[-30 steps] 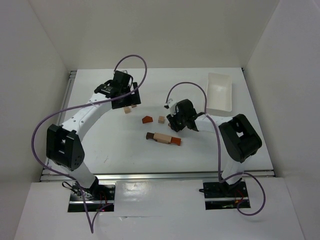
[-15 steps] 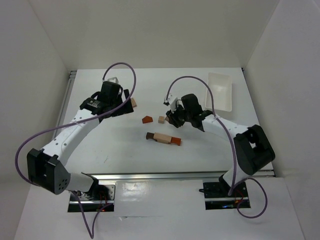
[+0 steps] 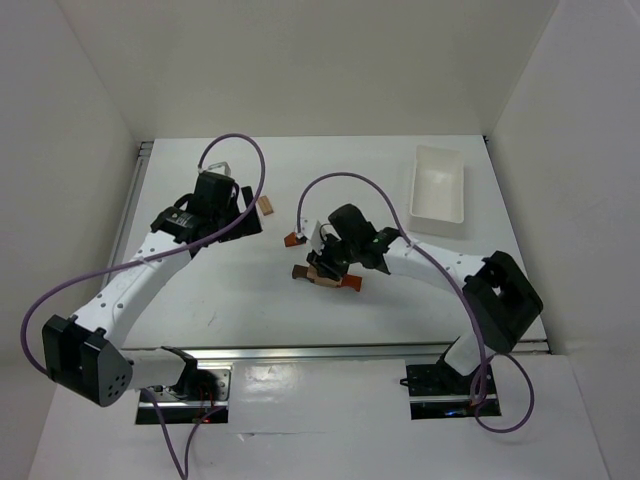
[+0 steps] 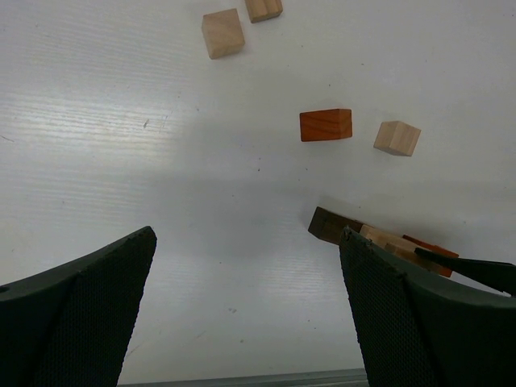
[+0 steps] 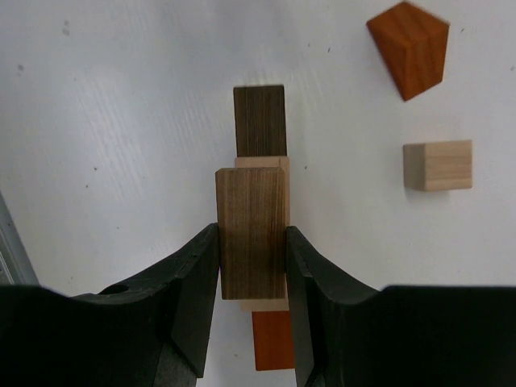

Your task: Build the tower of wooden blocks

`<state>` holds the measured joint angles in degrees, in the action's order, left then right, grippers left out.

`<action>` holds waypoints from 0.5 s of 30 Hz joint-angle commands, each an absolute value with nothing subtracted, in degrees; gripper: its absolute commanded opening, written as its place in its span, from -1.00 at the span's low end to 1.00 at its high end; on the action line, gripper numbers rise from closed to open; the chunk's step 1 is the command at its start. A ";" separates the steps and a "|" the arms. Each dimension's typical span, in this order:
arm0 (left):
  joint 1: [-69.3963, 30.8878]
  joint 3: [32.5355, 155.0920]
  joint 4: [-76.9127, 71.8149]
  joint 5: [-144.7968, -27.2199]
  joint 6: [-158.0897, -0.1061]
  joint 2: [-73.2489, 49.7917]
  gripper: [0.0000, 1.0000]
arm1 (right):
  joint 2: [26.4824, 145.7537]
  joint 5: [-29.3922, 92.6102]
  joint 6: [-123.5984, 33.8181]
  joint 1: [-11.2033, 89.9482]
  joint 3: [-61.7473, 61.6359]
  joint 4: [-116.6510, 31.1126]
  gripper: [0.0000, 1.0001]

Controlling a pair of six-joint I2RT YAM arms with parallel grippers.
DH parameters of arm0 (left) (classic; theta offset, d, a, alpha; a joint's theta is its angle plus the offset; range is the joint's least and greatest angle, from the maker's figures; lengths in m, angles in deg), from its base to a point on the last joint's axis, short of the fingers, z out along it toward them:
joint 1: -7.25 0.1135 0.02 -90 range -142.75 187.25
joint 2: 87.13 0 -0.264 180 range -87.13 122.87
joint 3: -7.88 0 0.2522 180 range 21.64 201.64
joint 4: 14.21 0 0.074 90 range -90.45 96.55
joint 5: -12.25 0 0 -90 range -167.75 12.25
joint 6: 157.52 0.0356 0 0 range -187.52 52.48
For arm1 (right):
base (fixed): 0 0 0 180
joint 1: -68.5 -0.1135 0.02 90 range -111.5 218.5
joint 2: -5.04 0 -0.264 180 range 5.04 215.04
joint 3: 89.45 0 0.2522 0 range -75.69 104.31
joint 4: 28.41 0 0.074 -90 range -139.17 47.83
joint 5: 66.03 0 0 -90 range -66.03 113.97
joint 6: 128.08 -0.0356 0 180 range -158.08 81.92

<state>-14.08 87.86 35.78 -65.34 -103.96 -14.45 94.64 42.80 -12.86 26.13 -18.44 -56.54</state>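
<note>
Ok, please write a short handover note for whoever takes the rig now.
Left hand: open, empty, above the table.
Right hand: shut on a brown block, over the bar row.
Bar row: dark, tan and orange bars in one line mid-table.
Loose: orange wedge, tan cube, two tan pieces.
Done: base row.
To do: set the brown block, then add the loose pieces.
</note>
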 commanded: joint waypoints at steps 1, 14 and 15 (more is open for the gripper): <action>-14.29 87.83 35.33 -64.56 -104.96 -16.38 1.00 | 95.39 40.84 -12.24 26.31 -15.84 -59.31 -0.39; -14.29 87.83 35.33 -64.56 -104.43 -15.33 1.00 | 97.59 38.73 -12.24 25.78 -16.89 -56.41 -0.39; -14.29 87.83 35.33 -64.56 -104.43 -15.33 1.00 | 97.59 38.73 -12.24 25.78 -16.89 -56.41 -0.39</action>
<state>-14.08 87.86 35.87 -65.15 -103.94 -14.62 97.35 39.21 -12.67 26.11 -18.44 -58.69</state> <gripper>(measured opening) 0.999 0.432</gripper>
